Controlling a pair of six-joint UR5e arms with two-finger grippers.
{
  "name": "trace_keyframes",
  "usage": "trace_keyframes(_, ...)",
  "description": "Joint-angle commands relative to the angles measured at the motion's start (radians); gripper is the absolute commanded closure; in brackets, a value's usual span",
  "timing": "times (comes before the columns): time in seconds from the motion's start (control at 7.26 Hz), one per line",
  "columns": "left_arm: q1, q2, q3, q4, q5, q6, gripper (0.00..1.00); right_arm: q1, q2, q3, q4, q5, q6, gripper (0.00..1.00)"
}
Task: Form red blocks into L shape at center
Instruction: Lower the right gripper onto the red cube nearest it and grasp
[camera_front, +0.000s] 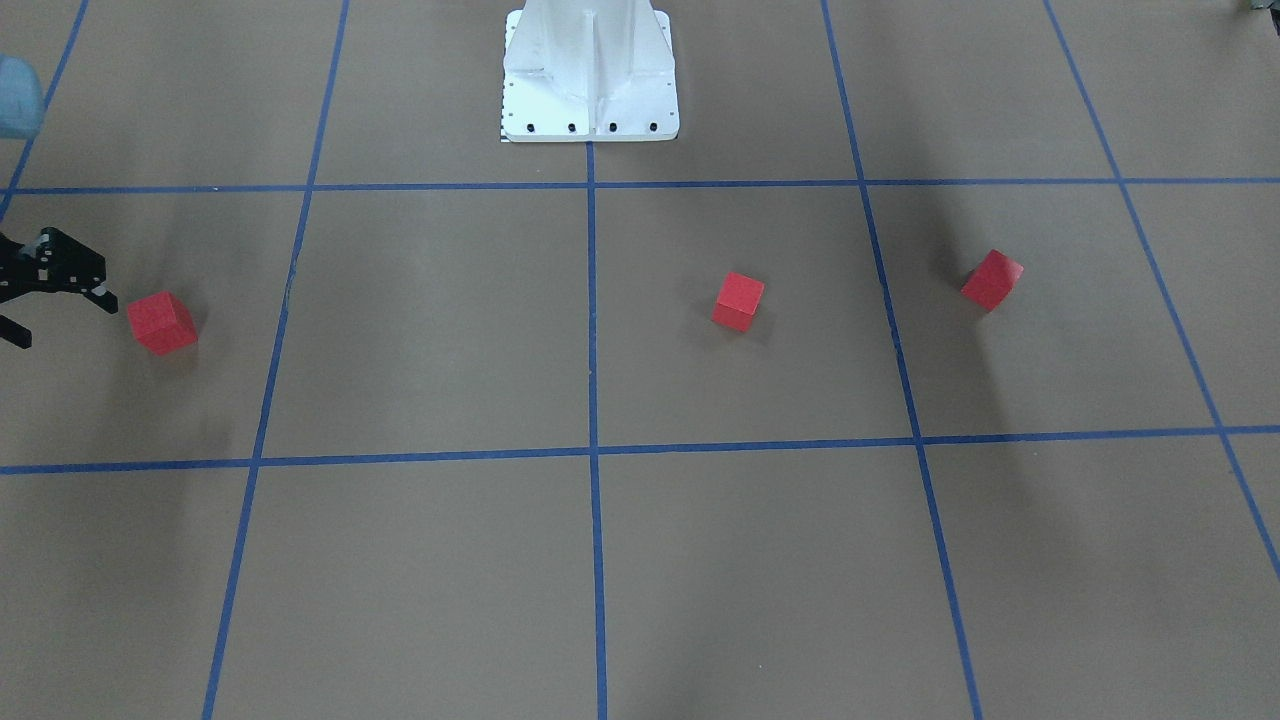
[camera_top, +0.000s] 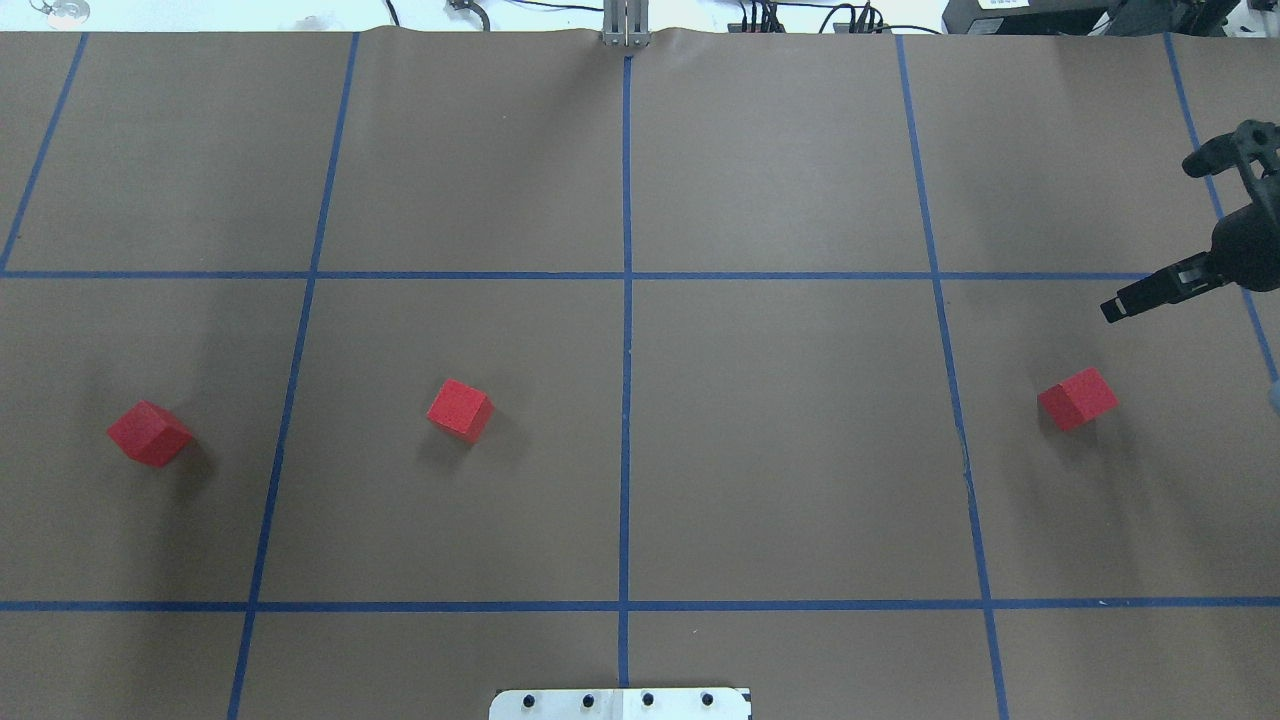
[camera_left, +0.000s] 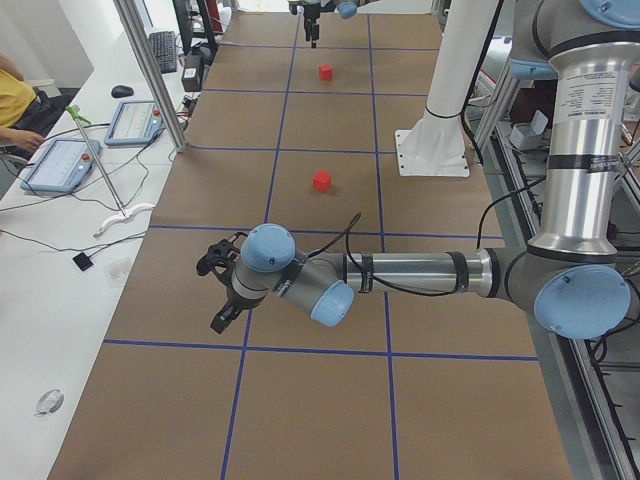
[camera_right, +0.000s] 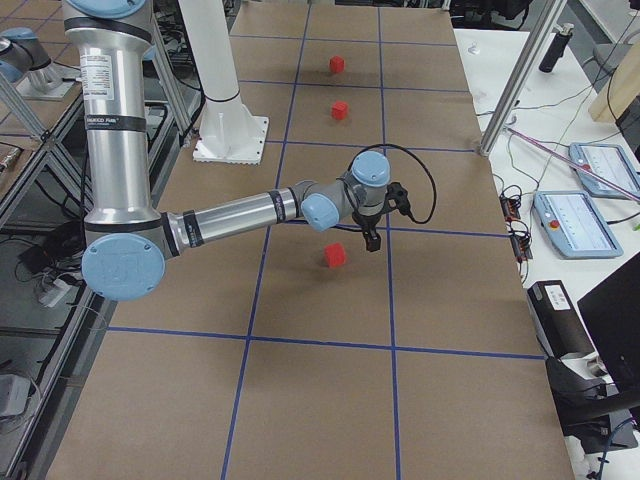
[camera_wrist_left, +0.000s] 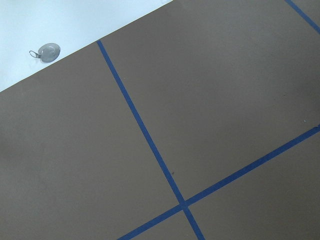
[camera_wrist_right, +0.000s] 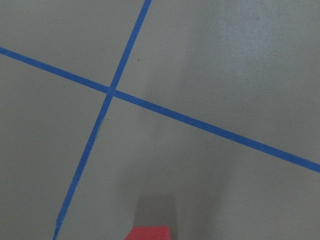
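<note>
3 red blocks lie on the brown table, well apart from each other and none stacked. The middle block sits nearest the center, in the square just to the robot's left of the blue tape line that runs through it. The left block is 1 square further out on that side. The right block lies in the outer square on the robot's right.

The right gripper hangs near the right block with its 2 fingers spread wide. It holds nothing and touches nothing. In the front-facing view the block sits just beside the nearer fingertip, with a gap between them.

The left gripper shows only in the left side view, high over the table at the robot's left end, and I cannot tell how far its fingers are parted. That arm hides the left block there. The right wrist view catches only the top edge of a block, cut off at the bottom. The white robot base is also cut off at the frame edge.
</note>
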Motion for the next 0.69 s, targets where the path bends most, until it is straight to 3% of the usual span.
trace_keyframes(0.0, 0.011, -0.002, 0.000, -0.009, 0.000, 0.001, 0.00, -0.143, -0.064, -0.001, 0.133, -0.133, 0.137, 0.00)
trace_keyframes(0.55, 0.013, -0.001, -0.001, -0.010, -0.002, 0.002, 0.00, -0.227, -0.081, -0.028, 0.135, -0.200, 0.156, 0.01)
